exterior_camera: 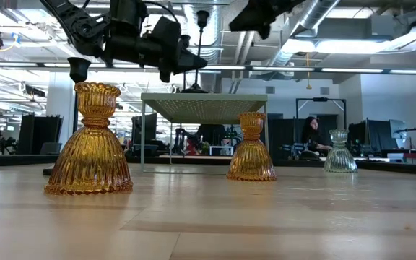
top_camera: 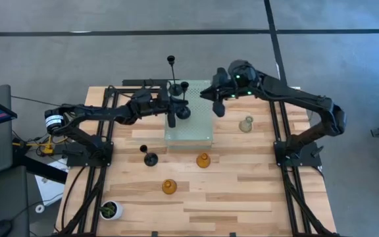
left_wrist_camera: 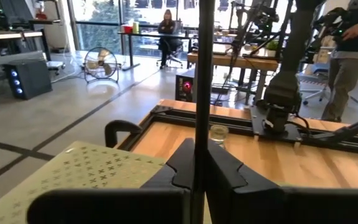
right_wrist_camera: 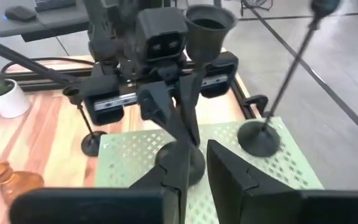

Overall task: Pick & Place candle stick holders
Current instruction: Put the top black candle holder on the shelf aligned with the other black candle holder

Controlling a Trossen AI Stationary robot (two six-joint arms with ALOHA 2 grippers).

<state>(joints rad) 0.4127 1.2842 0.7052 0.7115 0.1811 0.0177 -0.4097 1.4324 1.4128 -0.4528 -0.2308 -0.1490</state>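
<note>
A black candle stick holder (right_wrist_camera: 209,25) with a cup on top and a thin stem stands upright over the pale green perforated block (top_camera: 193,131); my left gripper (left_wrist_camera: 196,162) is shut on it. My right gripper (right_wrist_camera: 197,168) hovers just right of it, above the block, fingers slightly apart and holding nothing. A second, taller black holder (right_wrist_camera: 263,137) stands by its round base on the block's far part. A third black holder (top_camera: 149,157), two amber ones (top_camera: 203,160) (top_camera: 169,187) and a pale grey-green one (top_camera: 245,124) stand on the table. My left gripper pinches the holder's thin stem (left_wrist_camera: 202,93) between its two fingers, about midway up. The fingers (right_wrist_camera: 166,106) come in level from the table's left and lie across the stem. The holder is upright, its round base (right_wrist_camera: 185,163) at the block's top; resting or just clear, I cannot tell.
A white pot with a green plant (top_camera: 110,209) stands at the near left corner. Black frame rails (top_camera: 278,131) run along the table's left and right sides. People and desks show in the room beyond the table. The two amber holders stand between the block and the near edge.
</note>
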